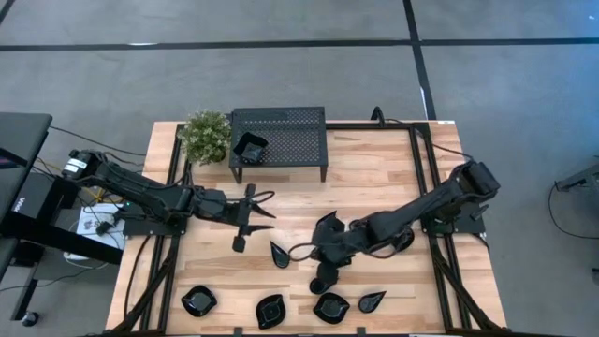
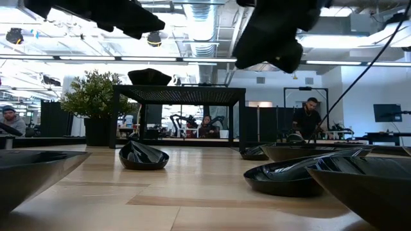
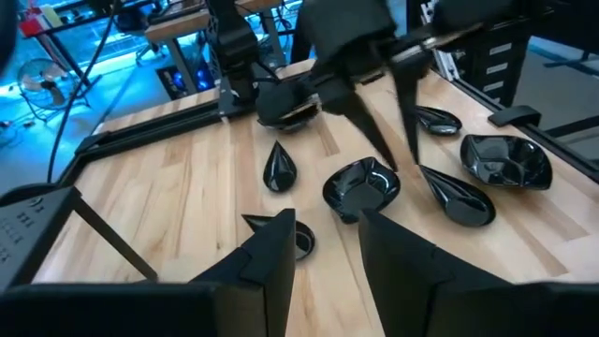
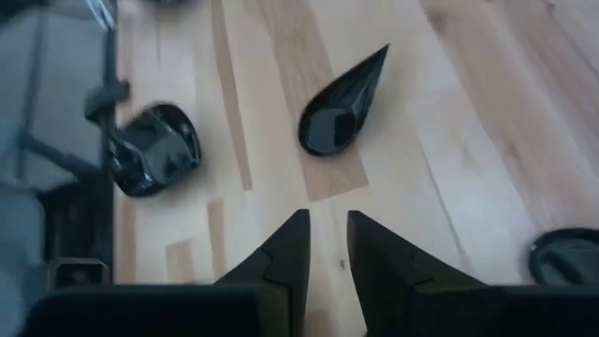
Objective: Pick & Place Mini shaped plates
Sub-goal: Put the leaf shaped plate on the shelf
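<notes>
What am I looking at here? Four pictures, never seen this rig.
Two robot arms at a wooden table, filmed four ways: from overhead, level with the tabletop, and from a camera on each wrist. Small glossy black plates lie on the table, such as a teardrop one; another plate sits on a perforated stand beside a plant. The left gripper hovers open and empty. The right gripper hangs over bare wood near a teardrop plate, fingers slightly apart, holding nothing.
</notes>
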Tool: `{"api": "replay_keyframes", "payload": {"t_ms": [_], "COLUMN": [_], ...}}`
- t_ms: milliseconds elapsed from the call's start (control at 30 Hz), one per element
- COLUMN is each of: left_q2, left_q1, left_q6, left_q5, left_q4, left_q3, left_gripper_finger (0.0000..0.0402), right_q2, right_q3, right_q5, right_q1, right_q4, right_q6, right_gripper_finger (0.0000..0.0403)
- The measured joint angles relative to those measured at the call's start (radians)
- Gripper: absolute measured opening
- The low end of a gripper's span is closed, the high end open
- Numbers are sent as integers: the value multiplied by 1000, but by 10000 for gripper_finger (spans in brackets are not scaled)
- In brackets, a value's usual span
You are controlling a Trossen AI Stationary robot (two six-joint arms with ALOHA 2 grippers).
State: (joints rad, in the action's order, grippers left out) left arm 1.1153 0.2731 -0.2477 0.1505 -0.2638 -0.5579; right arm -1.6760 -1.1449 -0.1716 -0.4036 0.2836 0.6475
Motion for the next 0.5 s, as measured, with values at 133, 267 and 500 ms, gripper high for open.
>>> {"api": "replay_keyframes", "payload": {"t_ms": [133, 267, 500], "left_q2": [0, 0, 0], "left_q1": [0, 0, 0], "left_q6": [-2, -2, -7], "left_q5": [0, -1, -1], "left_q4": [-6, -7, -11], "left_q3": [0, 0, 0], "left_gripper_finger": [122, 122, 122], "right_q2": [-64, -107, -113], "right_q3": [-94, -154, -163], "right_q5": [6, 6, 5], "right_q1": [-2, 0, 1], "right_q4": [71, 112, 282], "right_q6": [-46, -68, 74], "right_gripper_finger": [69, 69, 69]}}
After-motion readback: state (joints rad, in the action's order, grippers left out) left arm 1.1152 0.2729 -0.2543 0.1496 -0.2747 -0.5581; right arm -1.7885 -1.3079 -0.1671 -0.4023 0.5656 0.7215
